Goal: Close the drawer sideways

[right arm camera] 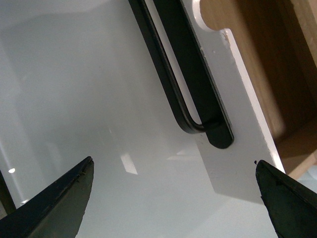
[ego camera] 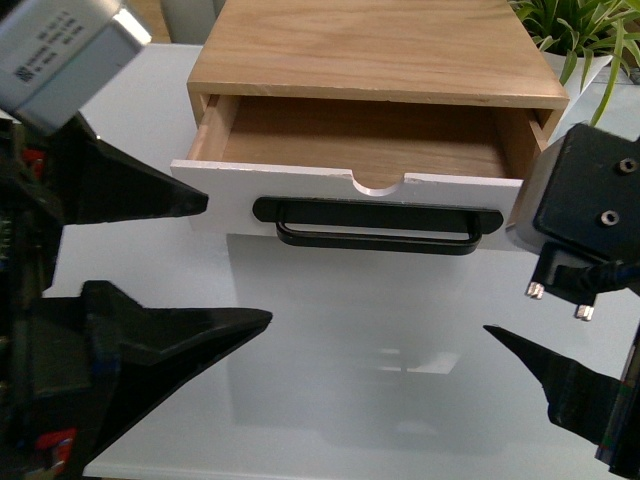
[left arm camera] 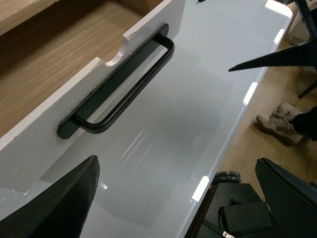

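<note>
The drawer (ego camera: 225,195) stands pulled out of a light wood cabinet (ego camera: 380,50). It has a white front, a notch in the top edge and a long black handle (ego camera: 378,222). Its inside looks empty. My left gripper (ego camera: 238,260) is open, just in front of the drawer front's left end. My right gripper (ego camera: 500,275) is open by the front's right end; only its lower finger (ego camera: 545,370) shows. The left wrist view shows the front (left arm camera: 44,134), the handle (left arm camera: 124,82) and the open left gripper (left arm camera: 177,163). The right wrist view shows the front (right arm camera: 233,163), the handle (right arm camera: 183,74) and the open right gripper (right arm camera: 173,163).
The cabinet sits on a glossy white table (ego camera: 350,350), whose front edge runs close below my grippers. A green plant (ego camera: 580,30) stands at the back right. Past the table edge are a wooden floor, a person's shoes (left arm camera: 280,121) and black equipment (left arm camera: 237,213).
</note>
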